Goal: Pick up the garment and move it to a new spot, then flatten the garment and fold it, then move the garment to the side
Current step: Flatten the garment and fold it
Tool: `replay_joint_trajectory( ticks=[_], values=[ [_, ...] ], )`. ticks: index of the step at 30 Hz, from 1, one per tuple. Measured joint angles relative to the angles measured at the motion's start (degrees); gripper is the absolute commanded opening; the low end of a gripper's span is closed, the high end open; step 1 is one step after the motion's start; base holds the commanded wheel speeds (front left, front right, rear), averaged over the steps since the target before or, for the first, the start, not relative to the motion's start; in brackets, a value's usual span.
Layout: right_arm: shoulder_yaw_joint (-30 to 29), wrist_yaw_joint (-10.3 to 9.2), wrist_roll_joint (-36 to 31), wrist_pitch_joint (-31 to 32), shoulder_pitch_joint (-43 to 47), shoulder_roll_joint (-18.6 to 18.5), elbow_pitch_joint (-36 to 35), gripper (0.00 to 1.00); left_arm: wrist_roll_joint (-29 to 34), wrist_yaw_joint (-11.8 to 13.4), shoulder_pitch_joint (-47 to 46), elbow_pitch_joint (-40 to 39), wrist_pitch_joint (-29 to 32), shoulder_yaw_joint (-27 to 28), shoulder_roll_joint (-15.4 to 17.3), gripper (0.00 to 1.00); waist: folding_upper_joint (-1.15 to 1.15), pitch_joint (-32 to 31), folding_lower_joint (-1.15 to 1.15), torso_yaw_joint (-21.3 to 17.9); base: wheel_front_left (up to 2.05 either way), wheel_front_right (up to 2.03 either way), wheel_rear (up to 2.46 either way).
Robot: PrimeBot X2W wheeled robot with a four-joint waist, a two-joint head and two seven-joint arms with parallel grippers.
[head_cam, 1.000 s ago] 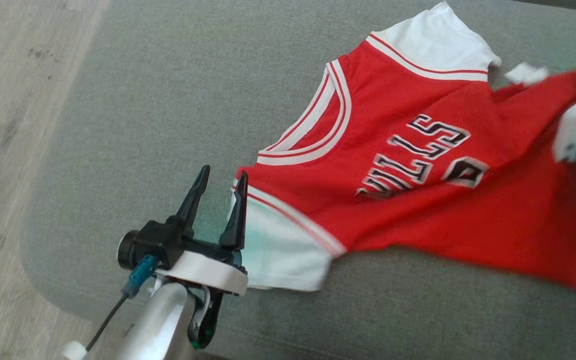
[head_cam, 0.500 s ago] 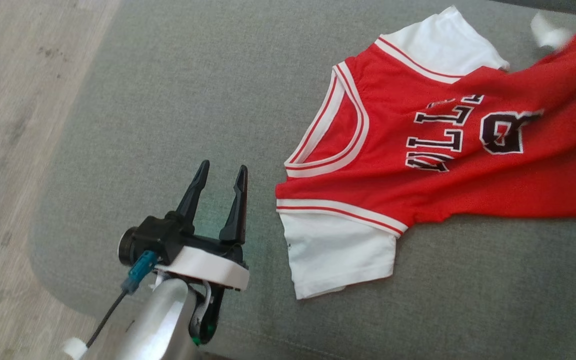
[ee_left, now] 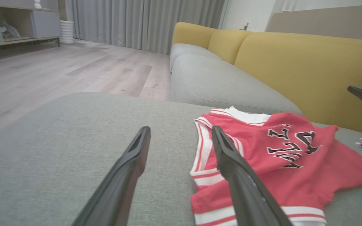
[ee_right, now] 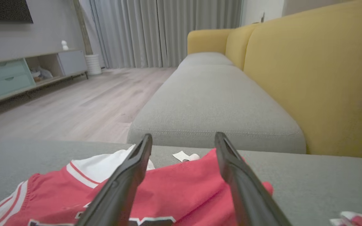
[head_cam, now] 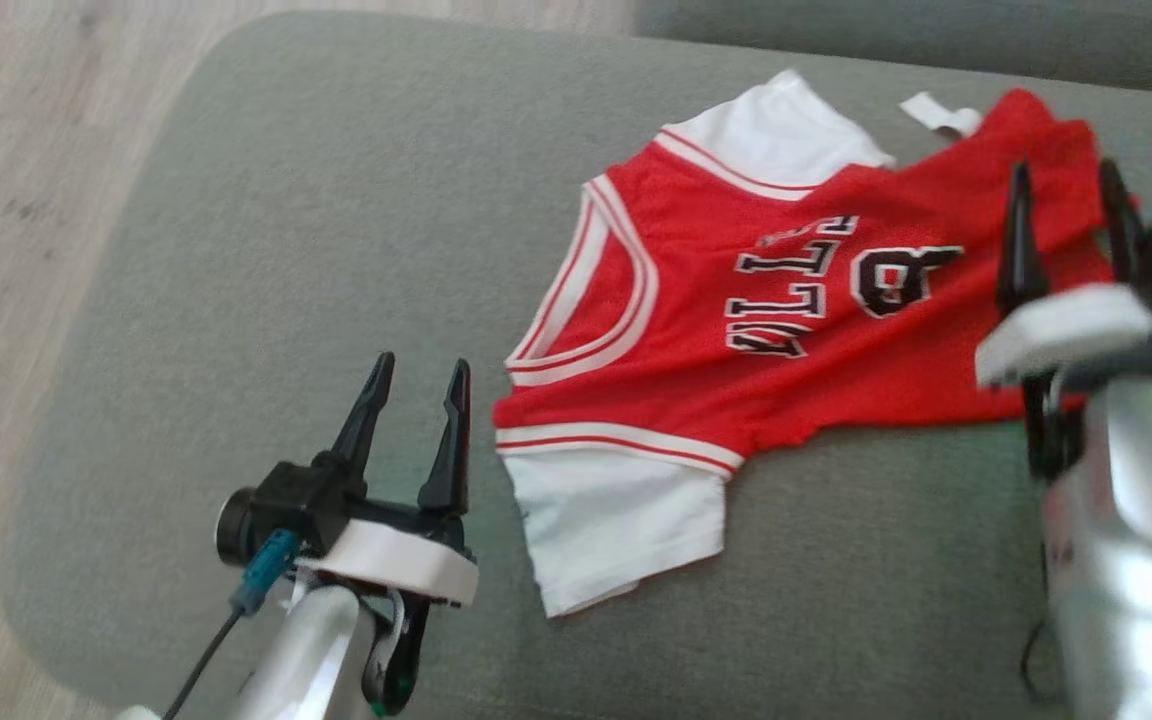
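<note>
The garment (head_cam: 816,395) is a red jersey with white sleeves and black lettering. It lies spread, a little rumpled, on the grey sofa cushion (head_cam: 286,250), collar toward my left. My left gripper (head_cam: 420,362) stands open just left of the near white sleeve, apart from it. My right gripper (head_cam: 1063,170) is open over the jersey's hem end with nothing between its fingers. In the left wrist view the garment (ee_left: 281,163) lies to the right of my open left gripper (ee_left: 180,128). In the right wrist view the red cloth (ee_right: 184,188) lies under my open right gripper (ee_right: 183,135).
A yellow backrest (ee_right: 319,78) runs along the right side of the sofa. A second grey cushion (ee_right: 212,106) lies beyond a gap. Wooden floor (head_cam: 26,200) borders the cushion's left edge. A small white tag (ee_right: 184,156) sticks out at the jersey's far edge.
My right gripper has opened and let go of the garment, which now lies on the cushion just right of my left gripper. The head camera has shifted.
</note>
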Motion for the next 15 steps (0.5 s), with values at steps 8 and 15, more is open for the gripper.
replay_joint_trajectory(
  ticks=[8,15],
  values=[
    [11.32,0.0,16.94,-0.13,26.0,0.55,-20.91,1.0,1.12,-0.63,0.76,0.13,0.0,1.66,0.26,1.0,0.0,-1.36,-0.01,-5.2,0.0,0.0,0.0],
    [14.43,0.0,20.3,-0.13,28.92,0.73,-26.87,1.0,1.43,-1.23,0.7,0.9,0.0,2.53,0.97,1.0,0.0,-0.24,0.01,-9.12,0.0,0.0,0.0]
  ],
)
